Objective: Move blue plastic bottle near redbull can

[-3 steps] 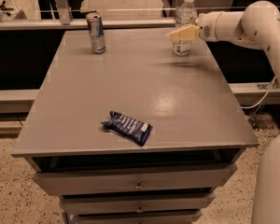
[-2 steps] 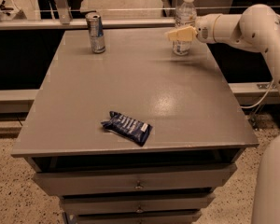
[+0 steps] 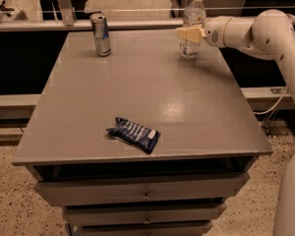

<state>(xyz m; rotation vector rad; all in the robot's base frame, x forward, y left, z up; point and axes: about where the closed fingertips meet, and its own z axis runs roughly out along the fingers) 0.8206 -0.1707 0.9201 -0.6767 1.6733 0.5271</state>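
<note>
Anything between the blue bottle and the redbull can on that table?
Nothing visible. The blue plastic bottle and redbull can both stand near the table's far edge, with only tabletop between them. The snack wrapper lies near the front edge, off that line. The gripper is at the bottle's side.

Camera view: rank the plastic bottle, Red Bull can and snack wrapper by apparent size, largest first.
1. Plastic bottle, gripper at its side.
2. Snack wrapper, though nearer the camera, so unsure against the can.
3. Red Bull can.
</note>
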